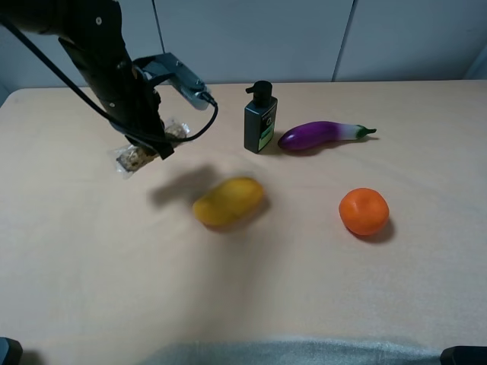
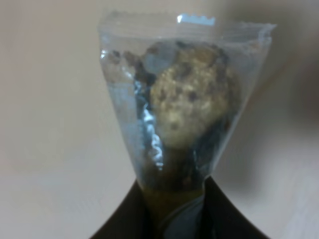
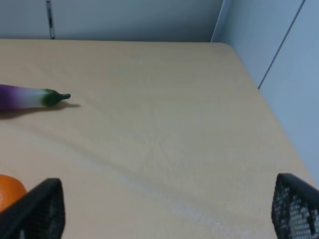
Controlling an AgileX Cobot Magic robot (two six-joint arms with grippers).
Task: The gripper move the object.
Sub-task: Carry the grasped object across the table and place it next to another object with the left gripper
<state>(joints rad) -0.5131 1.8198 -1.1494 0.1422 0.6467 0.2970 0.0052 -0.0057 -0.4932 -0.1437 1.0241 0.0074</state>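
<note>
The clear-plastic packet of speckled tan snack food (image 1: 139, 157) hangs in my left gripper (image 1: 157, 144), held above the table at the far left; its shadow falls on the table beside the yellow fruit. In the left wrist view the packet (image 2: 185, 102) fills the frame, pinched around its middle between the dark jaws of the left gripper (image 2: 174, 216). My right gripper (image 3: 164, 214) is open and empty over the right side of the table, its two fingertips (image 3: 35, 209) far apart.
A yellow oval fruit (image 1: 228, 201) lies mid-table. A dark pump bottle (image 1: 260, 119) stands behind it, next to a purple eggplant (image 1: 319, 135). An orange (image 1: 364, 211) lies at the right. The eggplant's tip (image 3: 30, 97) shows in the right wrist view.
</note>
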